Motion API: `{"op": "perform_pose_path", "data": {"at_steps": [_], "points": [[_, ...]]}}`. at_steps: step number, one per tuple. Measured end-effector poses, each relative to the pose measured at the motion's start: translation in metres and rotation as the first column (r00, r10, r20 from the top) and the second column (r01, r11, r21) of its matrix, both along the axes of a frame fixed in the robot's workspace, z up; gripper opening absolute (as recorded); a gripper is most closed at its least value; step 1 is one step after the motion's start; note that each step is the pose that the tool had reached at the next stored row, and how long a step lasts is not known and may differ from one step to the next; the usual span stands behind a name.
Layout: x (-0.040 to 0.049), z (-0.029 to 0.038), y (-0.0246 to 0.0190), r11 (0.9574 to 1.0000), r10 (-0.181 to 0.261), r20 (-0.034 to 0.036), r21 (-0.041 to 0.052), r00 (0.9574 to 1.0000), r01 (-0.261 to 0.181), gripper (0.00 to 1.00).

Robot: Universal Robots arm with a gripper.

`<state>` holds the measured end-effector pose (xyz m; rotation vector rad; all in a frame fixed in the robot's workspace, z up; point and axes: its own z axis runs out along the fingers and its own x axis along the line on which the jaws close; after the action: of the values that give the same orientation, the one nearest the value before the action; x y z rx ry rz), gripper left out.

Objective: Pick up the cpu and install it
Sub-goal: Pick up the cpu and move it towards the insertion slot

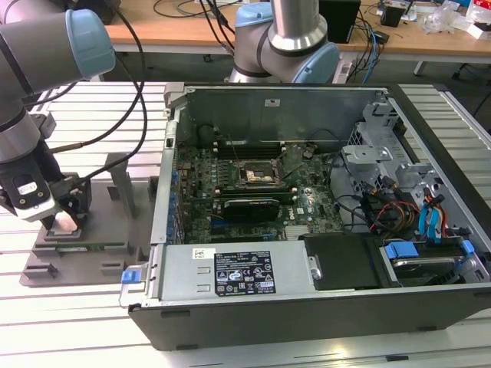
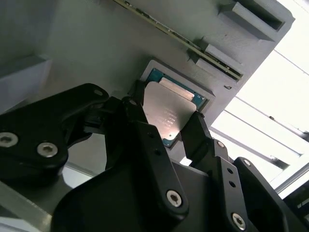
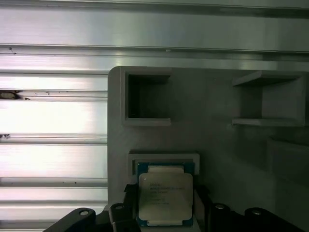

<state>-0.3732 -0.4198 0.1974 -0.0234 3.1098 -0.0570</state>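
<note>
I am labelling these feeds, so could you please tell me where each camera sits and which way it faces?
Exterior view: off the arm, raised, looking down on the open computer case and, at the exterior view's left, the grey fixture; the arm and gripper show.
First wrist view: on the wrist, facing the fixture and the cpu in its recess; the gripper's dark edge shows.
Second wrist view: on the wrist, facing the cpu obliquely; the gripper's black body shows.
Shared: both wrist views show the cpu.
</note>
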Motion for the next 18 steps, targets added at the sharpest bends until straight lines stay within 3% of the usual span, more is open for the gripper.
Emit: {"op": "perform_pose_path", "data": {"at_steps": [9, 16, 18], "points": [[-0.0001, -0.0015, 0.0001, 1.0000, 0.000, -0.0004, -0.0001, 1.0000, 0.000, 0.55], [-0.0002, 0.0091, 0.0001, 1.0000, 0.000, -0.0004, -0.0001, 1.0000, 0.000, 0.55], [-0.0002, 0.0156, 0.0001, 1.0000, 0.000, -0.0004, -0.0001, 1.0000, 0.000, 0.55]]}}
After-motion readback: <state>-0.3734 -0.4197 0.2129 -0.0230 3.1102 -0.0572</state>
